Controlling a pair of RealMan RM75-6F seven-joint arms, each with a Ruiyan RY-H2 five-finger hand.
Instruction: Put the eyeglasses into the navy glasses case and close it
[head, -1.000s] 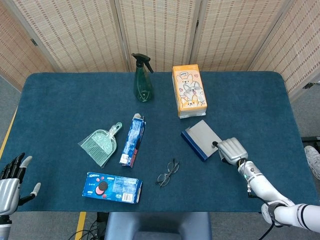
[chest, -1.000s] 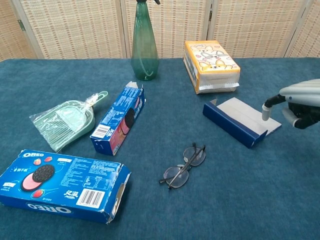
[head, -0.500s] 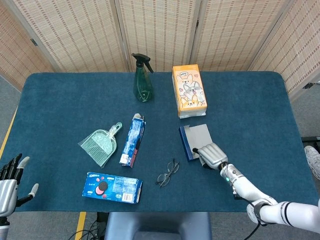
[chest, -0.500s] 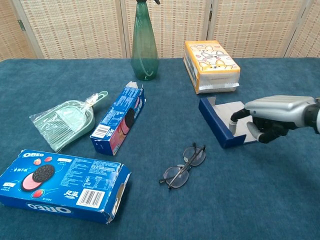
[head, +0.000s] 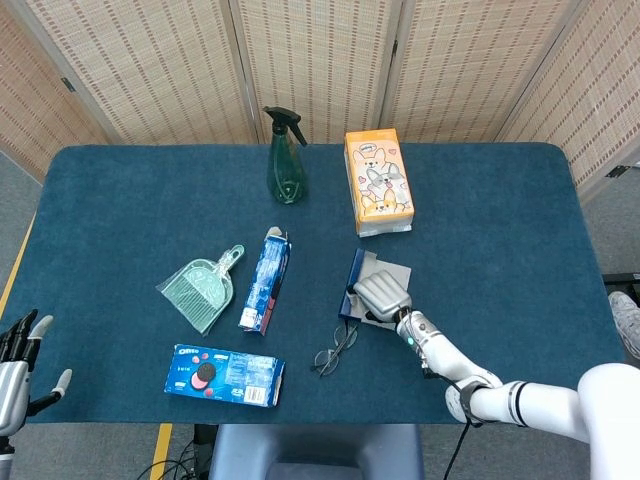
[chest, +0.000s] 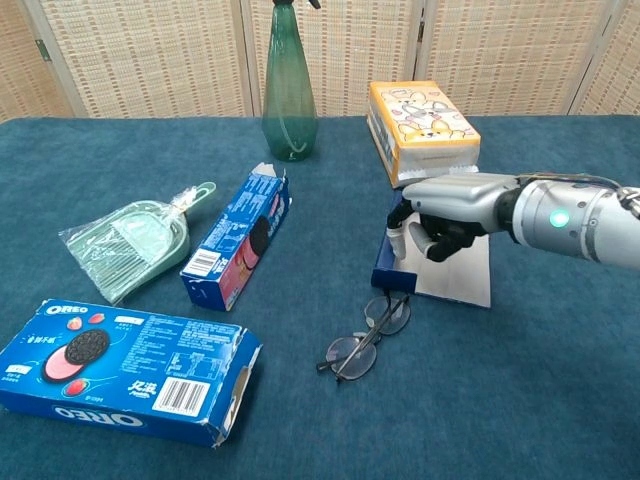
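The eyeglasses (head: 337, 346) (chest: 365, 332) lie folded open on the blue cloth near the table's front. Just behind them sits the navy glasses case (head: 356, 281) (chest: 392, 264), open, with its grey lining (chest: 455, 278) facing up. My right hand (head: 380, 295) (chest: 445, 215) is over the case's left end, index fingertip against the navy wall and fingers curled inside, pushing it. The case's near corner almost touches the glasses. My left hand (head: 15, 365) hangs off the table's front left corner, fingers spread and holding nothing.
An upright blue cookie box (chest: 238, 238) and a flat Oreo box (chest: 120, 370) lie left of the glasses. A green dustpan set (chest: 135, 243) lies further left. A green spray bottle (chest: 290, 85) and an orange tissue box (chest: 422, 130) stand at the back.
My right hand has swept left with the case, pushing and turning it until its end sits close behind the glasses. The left hand has barely moved.
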